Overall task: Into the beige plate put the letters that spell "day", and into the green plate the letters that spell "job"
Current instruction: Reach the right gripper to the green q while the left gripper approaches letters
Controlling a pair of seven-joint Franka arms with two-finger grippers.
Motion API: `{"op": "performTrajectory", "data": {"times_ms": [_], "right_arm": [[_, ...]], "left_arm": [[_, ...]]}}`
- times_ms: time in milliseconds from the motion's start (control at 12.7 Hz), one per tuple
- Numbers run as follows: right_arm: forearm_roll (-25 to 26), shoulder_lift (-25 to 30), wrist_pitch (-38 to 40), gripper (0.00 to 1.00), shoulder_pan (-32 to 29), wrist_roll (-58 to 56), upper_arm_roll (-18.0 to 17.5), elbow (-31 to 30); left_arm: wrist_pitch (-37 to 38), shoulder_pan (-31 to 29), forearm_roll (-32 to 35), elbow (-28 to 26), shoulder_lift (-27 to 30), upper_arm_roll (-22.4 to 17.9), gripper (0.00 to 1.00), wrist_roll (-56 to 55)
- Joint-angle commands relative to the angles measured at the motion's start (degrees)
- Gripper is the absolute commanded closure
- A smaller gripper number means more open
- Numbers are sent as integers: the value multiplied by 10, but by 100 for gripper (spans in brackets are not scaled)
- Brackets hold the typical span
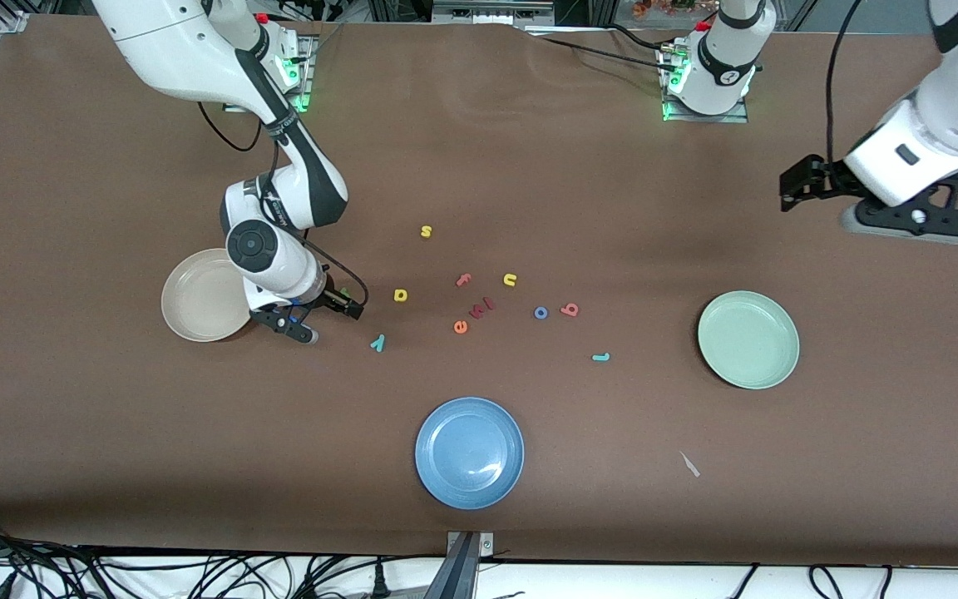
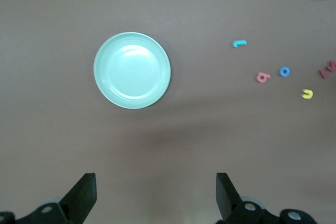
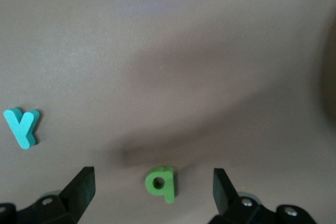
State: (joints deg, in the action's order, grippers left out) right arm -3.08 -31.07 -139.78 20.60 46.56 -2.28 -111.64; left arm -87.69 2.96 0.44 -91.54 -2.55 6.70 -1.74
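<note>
My right gripper point(image 1: 292, 324) hangs open just above the table beside the beige plate point(image 1: 196, 304), whose rim its arm partly hides. In the right wrist view the green "a" point(image 3: 161, 183) lies on the table between the open fingers of my right gripper point(image 3: 152, 188), untouched, with the teal "y" point(image 3: 22, 127) off to one side. The yellow "d" point(image 1: 400, 294) and the teal "y" point(image 1: 377, 342) lie close by. The blue "o" point(image 1: 540, 313), salmon "b" point(image 1: 570, 309) and teal "j" point(image 1: 601, 357) lie mid-table. The green plate point(image 1: 748, 339) holds nothing. My left gripper point(image 1: 916, 220) is moving, open, high over its end of the table.
A blue plate point(image 1: 469, 452) sits nearest the front camera. Spare letters lie mid-table: a yellow "s" point(image 1: 426, 231), a pink "f" point(image 1: 463, 280), a yellow "u" point(image 1: 510, 279), an orange "e" point(image 1: 461, 327). A small scrap point(image 1: 689, 464) lies between the blue and green plates.
</note>
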Motion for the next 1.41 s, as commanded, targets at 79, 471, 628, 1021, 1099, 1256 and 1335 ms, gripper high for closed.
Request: {"op": "performTrajectory", "data": {"times_ms": [79,471,628,1021,1099,1256,1335], "right_arm": [[-9,-7,-7,2,8,30,-1,0],[-9,-7,-11,19,8,30,-1,-17],[-9,-7,-11,29,8,28,-1,-21],[-9,-7,-11,57,8,26,-1,-19],[-9,-7,-12,61,8,26,-1,-19],[-9,-8,-15,67,8,26,-1,-19],[-9,-12,-19,71,8,26,-1,-19]], "left_arm": [[12,7,-11,14,-33,26,0,12],[4,8,-9,17,-86,81,0,15],[-12,8,-9,18,-109,96,0,15],[-94,40,-4,18,-156,101,0,16],[-111,47,-4,18,-168,101,0,16],[-140,60,-1,18,-189,100,0,16],[-151,65,16,18,-199,101,0,17]]}}
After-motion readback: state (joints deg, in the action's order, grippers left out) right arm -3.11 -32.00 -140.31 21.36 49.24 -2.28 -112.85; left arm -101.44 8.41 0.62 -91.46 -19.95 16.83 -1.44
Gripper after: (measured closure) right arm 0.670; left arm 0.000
